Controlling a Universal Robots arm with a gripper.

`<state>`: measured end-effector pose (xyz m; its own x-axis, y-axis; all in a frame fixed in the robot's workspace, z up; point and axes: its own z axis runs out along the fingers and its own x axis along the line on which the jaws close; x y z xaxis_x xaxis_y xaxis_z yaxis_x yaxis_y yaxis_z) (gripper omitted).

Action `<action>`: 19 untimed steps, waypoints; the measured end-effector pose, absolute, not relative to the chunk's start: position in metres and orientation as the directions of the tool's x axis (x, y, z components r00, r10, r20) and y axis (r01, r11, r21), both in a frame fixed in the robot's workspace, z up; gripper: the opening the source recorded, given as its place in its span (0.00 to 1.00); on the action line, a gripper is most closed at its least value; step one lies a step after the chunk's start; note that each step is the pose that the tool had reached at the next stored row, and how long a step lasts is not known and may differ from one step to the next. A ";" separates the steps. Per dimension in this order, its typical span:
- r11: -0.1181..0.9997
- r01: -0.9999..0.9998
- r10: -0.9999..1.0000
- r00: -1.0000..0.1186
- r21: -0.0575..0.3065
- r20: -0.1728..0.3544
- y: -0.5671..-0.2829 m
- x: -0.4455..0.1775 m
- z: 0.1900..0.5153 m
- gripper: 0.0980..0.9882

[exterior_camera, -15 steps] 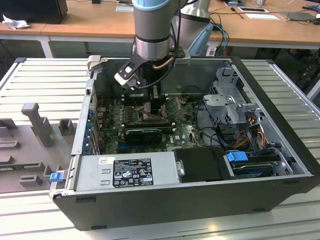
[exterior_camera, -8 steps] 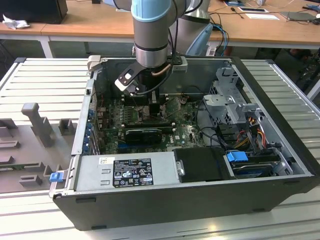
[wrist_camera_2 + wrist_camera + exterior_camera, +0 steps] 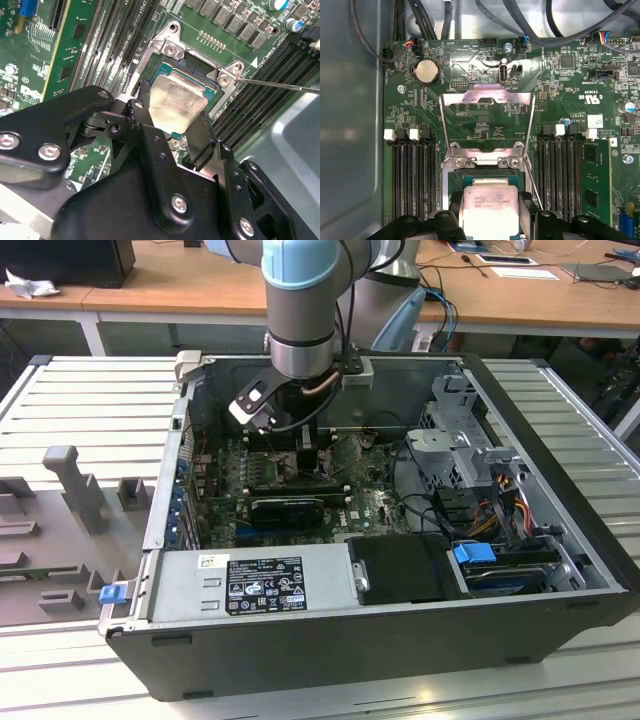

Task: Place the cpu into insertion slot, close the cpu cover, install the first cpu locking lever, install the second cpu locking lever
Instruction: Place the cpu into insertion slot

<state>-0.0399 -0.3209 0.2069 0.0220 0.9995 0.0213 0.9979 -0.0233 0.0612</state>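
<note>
Slot edges: the insertion slot (image 3: 195,71) was bounded by a metal rim, with long black memory slots (image 3: 412,175) flanking it on two sides and the green motherboard (image 3: 570,75) spreading beyond.
Open room: the cpu cover (image 3: 488,94) stood swung up off the slot, hinged at the rim, so the opening lay uncovered. A thin locking lever (image 3: 280,86) stretched outward from one corner of the rim.
Pincer: the pincer (image 3: 174,109) was clamped on the cpu (image 3: 177,100), with a finger against each of two opposite edges.
Cpu position: directly over the slot, silvery top facing up. Whether it was seated could not be told.
Container: an open computer case (image 3: 350,650) held the motherboard, a grey power supply (image 3: 260,580) along the wall nearest the exterior camera, and a drive cage (image 3: 460,440) toward the exterior view's right.
Arm: the arm (image 3: 300,300) reached down into the case from above.
Surface: the case rested on a ribbed metal desk (image 3: 90,390).
Room: wooden desk tops (image 3: 150,285) ran behind the case.
</note>
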 end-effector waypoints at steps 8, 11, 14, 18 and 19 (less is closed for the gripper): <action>-0.020 0.998 1.000 0.019 0.061 0.021 -0.318 -0.039 0.202 0.48; -0.020 0.998 1.000 0.019 0.061 0.021 -0.318 -0.039 0.201 0.48; -0.020 0.998 1.000 0.019 0.061 0.021 -0.318 -0.039 0.201 0.48; -0.020 0.998 1.000 0.019 0.061 0.021 -0.318 -0.039 0.201 0.57; -0.020 0.998 1.000 0.019 0.061 0.021 -0.318 -0.039 0.201 0.57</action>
<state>-0.0390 -0.3177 0.2014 0.0186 0.9996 0.0211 0.9979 -0.0198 0.0613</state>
